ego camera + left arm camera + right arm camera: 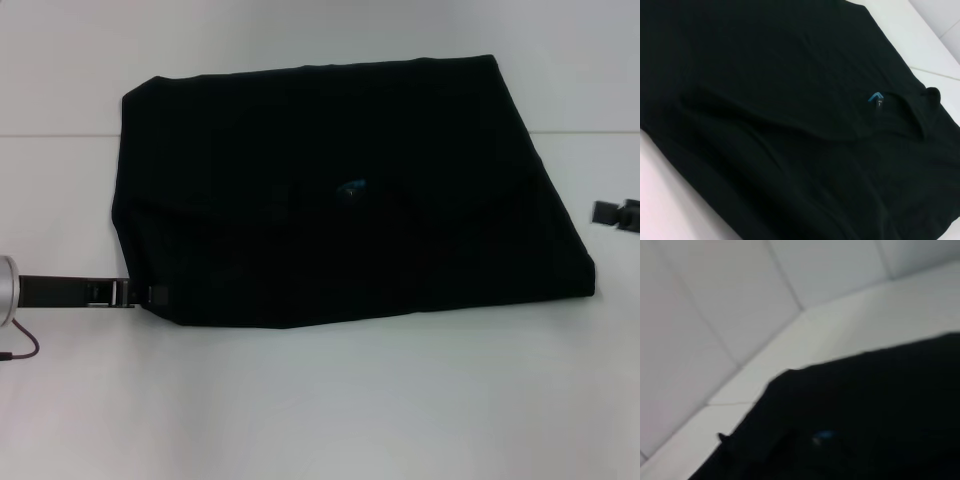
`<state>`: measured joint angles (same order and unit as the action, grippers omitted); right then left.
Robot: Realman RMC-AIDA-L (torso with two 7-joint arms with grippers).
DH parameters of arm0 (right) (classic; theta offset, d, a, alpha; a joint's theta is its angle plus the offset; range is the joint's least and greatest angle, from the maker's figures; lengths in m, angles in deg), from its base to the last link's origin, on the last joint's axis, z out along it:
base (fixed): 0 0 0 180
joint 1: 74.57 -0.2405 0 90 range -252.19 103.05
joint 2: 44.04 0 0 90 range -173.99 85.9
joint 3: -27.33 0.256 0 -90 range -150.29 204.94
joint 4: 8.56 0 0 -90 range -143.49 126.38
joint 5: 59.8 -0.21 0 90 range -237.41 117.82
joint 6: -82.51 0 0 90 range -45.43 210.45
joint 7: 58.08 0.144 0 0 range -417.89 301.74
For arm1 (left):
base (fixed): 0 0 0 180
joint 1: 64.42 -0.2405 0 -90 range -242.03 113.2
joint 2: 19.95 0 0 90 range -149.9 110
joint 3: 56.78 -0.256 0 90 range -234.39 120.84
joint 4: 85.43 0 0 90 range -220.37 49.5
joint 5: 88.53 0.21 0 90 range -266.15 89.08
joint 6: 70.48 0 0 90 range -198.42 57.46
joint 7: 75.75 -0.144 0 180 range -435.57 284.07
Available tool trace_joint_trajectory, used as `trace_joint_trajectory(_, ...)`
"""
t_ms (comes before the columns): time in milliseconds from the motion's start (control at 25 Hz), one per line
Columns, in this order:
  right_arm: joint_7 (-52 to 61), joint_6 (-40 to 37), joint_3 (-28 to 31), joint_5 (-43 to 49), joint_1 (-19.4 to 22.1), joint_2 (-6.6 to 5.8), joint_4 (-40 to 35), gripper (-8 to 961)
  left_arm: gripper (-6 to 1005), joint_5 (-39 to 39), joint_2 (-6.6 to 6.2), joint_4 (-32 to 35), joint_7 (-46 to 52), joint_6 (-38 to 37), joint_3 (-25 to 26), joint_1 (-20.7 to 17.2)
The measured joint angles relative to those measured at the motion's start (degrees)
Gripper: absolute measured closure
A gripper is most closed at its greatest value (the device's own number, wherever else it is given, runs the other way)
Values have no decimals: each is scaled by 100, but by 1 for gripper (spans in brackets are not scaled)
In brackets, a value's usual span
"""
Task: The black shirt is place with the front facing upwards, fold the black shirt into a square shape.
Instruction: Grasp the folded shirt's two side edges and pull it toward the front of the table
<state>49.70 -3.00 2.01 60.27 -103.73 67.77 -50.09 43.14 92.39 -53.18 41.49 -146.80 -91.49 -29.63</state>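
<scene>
The large plain black short-sleeved cloth shirt [340, 200] lies spread on the white table [330, 400], already gathered into a broad, roughly four-sided slab with its sleeves tucked out of sight. Its far edge runs nearly straight across the back of the table, while the near edge slants from the robot's left down toward a blunt corner and then out to the right. A small blue mark [351, 187] sits near the middle of the cloth — the left wrist view shows the same blue mark [875, 96] beside the curved collar line, with shallow creases running across the fabric [780, 140].

The left gripper [140, 294] reaches in low from the robot's left, slanting down toward the table, its tips at the shirt's near-left edge and touching the cloth there. Its jaws are nearly shut, but whether they are pinching the hem cannot be told, since black metal meets black fabric.

The right gripper [617, 214] shows only as a dark piece at the right border of the head view, just beside the shirt's right edge and apart from it — its jaws cannot be made out. The right wrist view looks across the shirt [865, 415] toward the table's white far surface.
</scene>
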Motion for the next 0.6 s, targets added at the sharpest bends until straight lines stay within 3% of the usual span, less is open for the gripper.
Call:
trace_joint_trajectory(120, 534, -50, -4, 383, -175, -118, -218, 29, 921, -6, -7, 0, 11, 35, 39, 3)
trace_joint_trajectory(600, 277, -154, -194, 489, -297, 65, -290, 29, 828, 8, -3, 0, 122, 231, 149, -5)
